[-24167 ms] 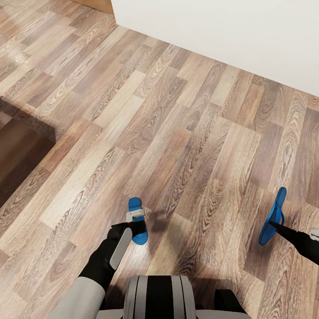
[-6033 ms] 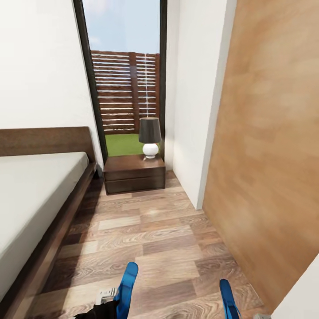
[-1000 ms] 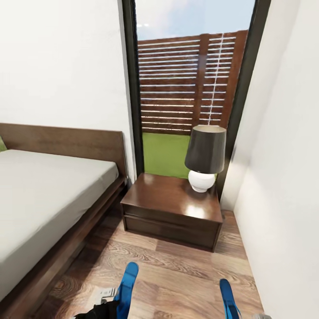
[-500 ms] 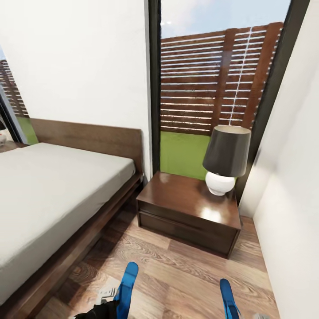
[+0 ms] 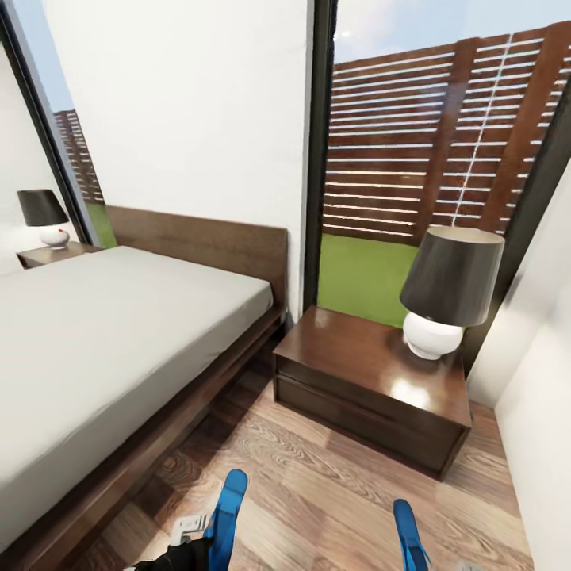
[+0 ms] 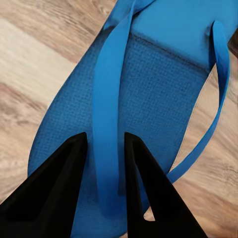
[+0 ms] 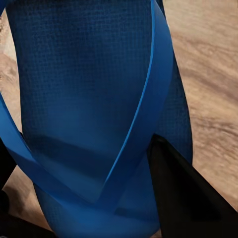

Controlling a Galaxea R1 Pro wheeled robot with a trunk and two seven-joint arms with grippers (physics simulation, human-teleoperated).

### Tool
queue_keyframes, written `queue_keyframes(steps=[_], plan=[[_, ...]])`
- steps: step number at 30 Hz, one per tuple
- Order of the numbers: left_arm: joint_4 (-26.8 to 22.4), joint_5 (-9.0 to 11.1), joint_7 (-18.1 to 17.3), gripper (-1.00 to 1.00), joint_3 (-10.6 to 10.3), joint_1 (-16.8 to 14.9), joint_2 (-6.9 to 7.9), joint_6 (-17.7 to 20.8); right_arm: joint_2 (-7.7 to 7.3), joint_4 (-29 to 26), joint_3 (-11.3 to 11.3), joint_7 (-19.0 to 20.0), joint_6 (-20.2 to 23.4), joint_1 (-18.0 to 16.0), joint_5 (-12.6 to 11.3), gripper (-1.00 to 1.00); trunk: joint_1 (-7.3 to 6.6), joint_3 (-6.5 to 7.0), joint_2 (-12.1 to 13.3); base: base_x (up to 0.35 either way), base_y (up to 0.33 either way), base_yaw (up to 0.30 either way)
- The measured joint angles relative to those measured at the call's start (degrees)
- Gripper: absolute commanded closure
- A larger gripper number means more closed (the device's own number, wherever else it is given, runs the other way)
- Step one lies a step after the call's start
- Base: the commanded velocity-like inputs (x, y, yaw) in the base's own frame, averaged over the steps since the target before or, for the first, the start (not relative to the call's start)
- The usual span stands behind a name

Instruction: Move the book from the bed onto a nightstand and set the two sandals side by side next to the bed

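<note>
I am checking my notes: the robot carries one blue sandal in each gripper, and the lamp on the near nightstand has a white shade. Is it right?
Not quite. The head view shows the lamp on the near nightstand with a dark shade; only its round base is white. The rest holds: the left gripper and right gripper each carry a blue sandal.

I'm seeing my left gripper (image 6: 105, 188) showing two matte black, wedge-shaped fingers (image 6: 52, 191) tapering to blunt tips. In the head view its black body is carrying a small pale grey bracket (image 5: 193, 526). My right gripper is showing one smooth black finger (image 7: 186, 198).
</note>
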Motion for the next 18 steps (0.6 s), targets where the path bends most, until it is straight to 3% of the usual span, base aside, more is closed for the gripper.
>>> queue_keyframes(steps=[18], plan=[[0.0,0.0,-0.1,1.0,0.0,0.0,0.0,0.0,0.0,0.0,0.0,0.0,0.0,0.0,0.0,1.0,0.0,-0.54,0.0,0.0,0.0,0.272]])
